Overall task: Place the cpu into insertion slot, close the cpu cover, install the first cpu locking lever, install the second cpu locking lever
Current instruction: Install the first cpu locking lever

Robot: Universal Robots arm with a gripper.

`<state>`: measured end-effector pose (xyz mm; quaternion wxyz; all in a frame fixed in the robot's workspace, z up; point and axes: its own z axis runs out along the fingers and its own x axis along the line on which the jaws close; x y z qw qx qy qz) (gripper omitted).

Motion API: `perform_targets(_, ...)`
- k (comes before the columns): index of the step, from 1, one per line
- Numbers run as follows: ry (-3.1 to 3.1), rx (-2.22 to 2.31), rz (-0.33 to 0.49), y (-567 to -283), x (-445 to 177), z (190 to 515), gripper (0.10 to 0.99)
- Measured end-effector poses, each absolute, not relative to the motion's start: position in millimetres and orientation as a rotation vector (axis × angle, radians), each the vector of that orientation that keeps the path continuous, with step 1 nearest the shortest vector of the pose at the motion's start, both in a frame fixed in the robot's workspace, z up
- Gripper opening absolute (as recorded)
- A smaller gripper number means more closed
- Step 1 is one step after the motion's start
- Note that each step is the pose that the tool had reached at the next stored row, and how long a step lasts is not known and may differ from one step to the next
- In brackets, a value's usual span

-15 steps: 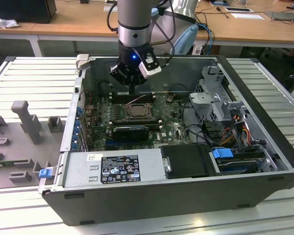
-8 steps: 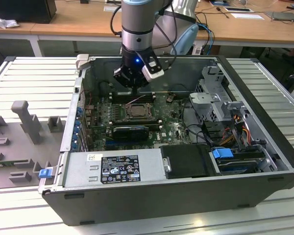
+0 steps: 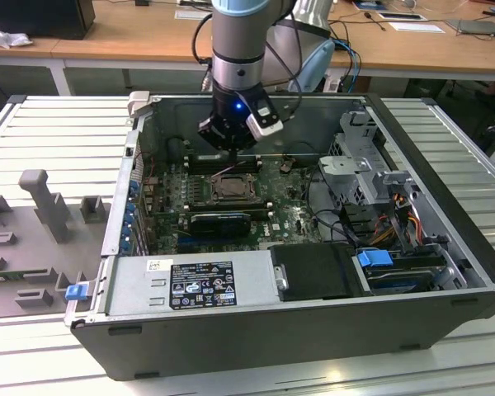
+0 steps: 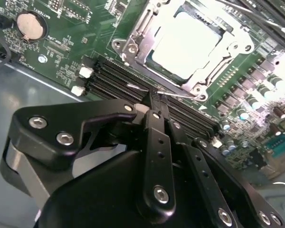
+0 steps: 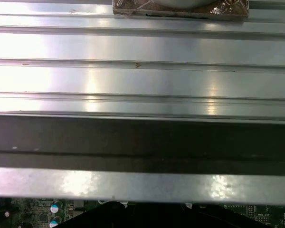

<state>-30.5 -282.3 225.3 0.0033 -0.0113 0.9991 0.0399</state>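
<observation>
My arm (image 3: 238,41) comes straight down into the open computer case (image 3: 445,272), wrist vertical, so that my pincer (image 3: 233,150) hangs just above the green motherboard (image 3: 289,216), beside the far edge of the insertion slot (image 3: 229,188).

In the second wrist view the pincer (image 4: 157,97) has its fingers (image 4: 154,124) drawn together to a narrow tip, beside a thin wire-like locking lever (image 4: 180,94) that runs along the socket's near edge, next to the long black memory slots (image 4: 118,76). The pincer has no grip on the lever.

The insertion slot (image 4: 147,45) already carries the cpu (image 4: 187,40), its bright metal top lying flat inside, and the cpu cover (image 4: 205,71) appears folded down as a silvery frame around it.

I judge the lever to be stiff, springy steel, thin and slick: it will push back when loaded and could slip out sideways, so the hold belongs near its free end. The cpu itself is light but fragile over the contact bed, and the cover is thin sheet, easily bent if forced.
</observation>
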Motion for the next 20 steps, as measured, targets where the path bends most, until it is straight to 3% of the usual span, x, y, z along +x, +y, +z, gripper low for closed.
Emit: perform_targets(20,3.125,-0.055,0.125,-284.0,-17.4,213.0,0.106)
